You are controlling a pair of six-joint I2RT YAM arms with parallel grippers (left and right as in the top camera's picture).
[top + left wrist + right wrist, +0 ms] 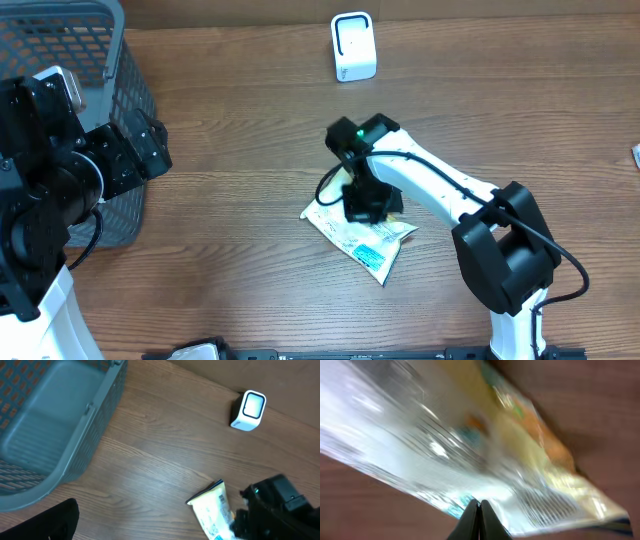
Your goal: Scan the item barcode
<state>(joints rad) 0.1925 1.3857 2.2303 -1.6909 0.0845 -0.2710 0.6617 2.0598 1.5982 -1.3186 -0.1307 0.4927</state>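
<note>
At mid-table, packet (372,245): under right gripper (366,205); scanner (353,46) lay well beyond.
Right fingers (472,521): clenched; grip unclear.
Left gripper (156,143): spread wide, farther.

We saw a brown wood-grain table (240,150), a grey mesh basket (125,80) far left, and a white scanner (353,46) with a dark-ringed face. The packet (372,246) was cream with teal print, silvery up close. The right arm (430,180) was white and black, with a green light.
</note>
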